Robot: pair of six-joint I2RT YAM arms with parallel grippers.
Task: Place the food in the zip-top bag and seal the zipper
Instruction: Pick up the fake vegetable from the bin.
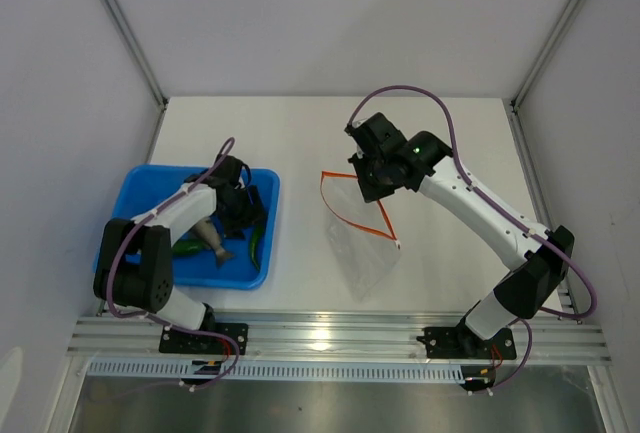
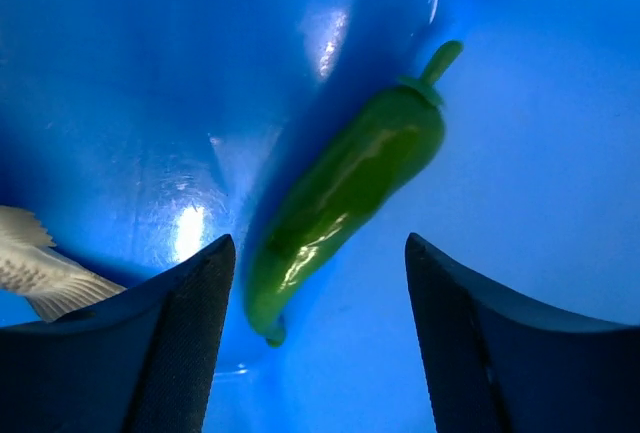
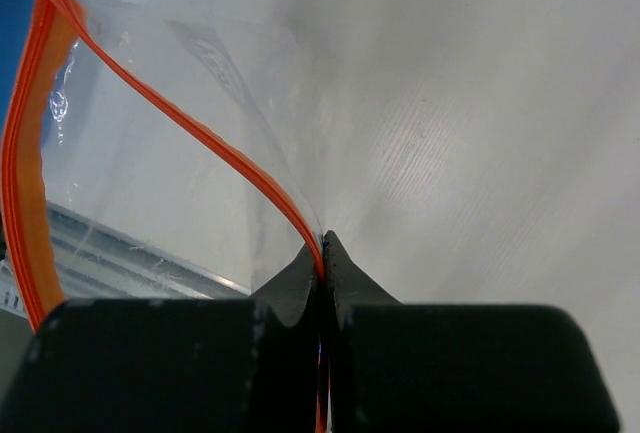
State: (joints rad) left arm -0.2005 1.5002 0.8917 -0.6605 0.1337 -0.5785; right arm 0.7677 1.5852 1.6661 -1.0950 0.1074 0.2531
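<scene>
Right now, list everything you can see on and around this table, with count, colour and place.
table: one, white, under everything.
tray: one, blue, on the table's left side.
green peppers: at least two visible, dark green, lying in the tray.
fish-like piece: one, pale grey with a fin, in the tray beside the peppers.
zip-top bag: one, clear, held up above the table to the right of the tray.
zipper: one, orange-red, along the bag's mouth, which gapes open.
rail: one, silver, along the near edge.
cables: two, purple, one along each arm.
left gripper: open, over a pepper in the tray.
right gripper: shut on the zipper.
</scene>
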